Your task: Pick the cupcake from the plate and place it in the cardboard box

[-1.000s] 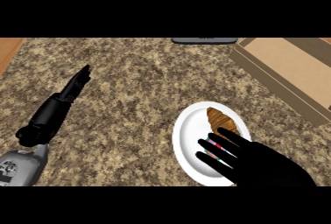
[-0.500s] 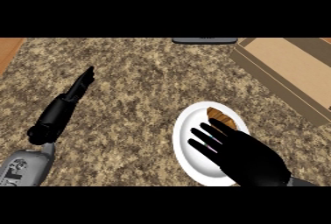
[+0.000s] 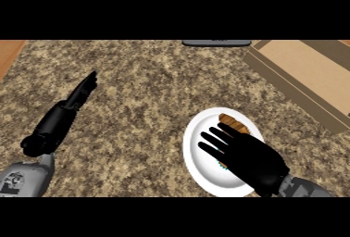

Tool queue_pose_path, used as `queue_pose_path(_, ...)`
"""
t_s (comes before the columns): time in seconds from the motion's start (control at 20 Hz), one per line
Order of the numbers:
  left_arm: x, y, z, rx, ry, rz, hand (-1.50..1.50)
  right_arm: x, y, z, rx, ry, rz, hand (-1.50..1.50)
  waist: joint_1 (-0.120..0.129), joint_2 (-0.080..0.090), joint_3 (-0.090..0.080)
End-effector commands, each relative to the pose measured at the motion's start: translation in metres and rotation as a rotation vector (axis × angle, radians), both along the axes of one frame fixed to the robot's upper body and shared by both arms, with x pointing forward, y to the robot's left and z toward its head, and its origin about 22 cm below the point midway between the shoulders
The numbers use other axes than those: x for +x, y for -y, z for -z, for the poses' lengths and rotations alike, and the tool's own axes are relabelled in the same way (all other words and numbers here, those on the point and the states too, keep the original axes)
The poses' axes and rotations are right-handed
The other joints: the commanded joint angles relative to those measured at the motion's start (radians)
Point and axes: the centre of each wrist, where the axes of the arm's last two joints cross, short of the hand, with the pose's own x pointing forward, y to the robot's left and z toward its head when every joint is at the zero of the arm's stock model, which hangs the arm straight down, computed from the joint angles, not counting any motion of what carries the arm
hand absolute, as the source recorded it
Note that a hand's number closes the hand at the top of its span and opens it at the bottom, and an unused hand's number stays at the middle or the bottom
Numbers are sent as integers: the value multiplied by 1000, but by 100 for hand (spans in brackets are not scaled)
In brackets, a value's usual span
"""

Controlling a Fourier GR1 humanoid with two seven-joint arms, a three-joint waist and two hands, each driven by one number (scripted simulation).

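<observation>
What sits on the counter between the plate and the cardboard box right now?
Nothing: in the head view only bare speckled counter separates the white plate from the cardboard box. The right robot hand is open over the plate, partly covering the cupcake.

A round white plate (image 3: 198,159) sits on the brown-and-tan speckled granite counter (image 3: 150,102). On the plate lies a golden-brown croissant (image 3: 232,123), ridged with darker stripes. Up and right of the plate stands a plain tan cardboard box (image 3: 308,69). Both hands are black, the right hand (image 3: 246,155) and the left hand (image 3: 65,115).
</observation>
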Motion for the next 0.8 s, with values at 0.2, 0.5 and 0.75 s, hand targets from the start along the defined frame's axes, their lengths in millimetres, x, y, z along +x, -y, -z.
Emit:
queue_pose_path(0.2,-3,4,5,7,10,-6,0,8,-10,16,-23,-9,10,-150,0,0,0)
queue_pose_path(0.5,1,-9,-8,-8,19,-4,0,23,1,12,-46,46,42,-150,-1,0,0)
queue_pose_path(0.75,7,-4,-5,-14,2,-3,0,32,25,40,-42,-36,50,-150,-2,1,0)
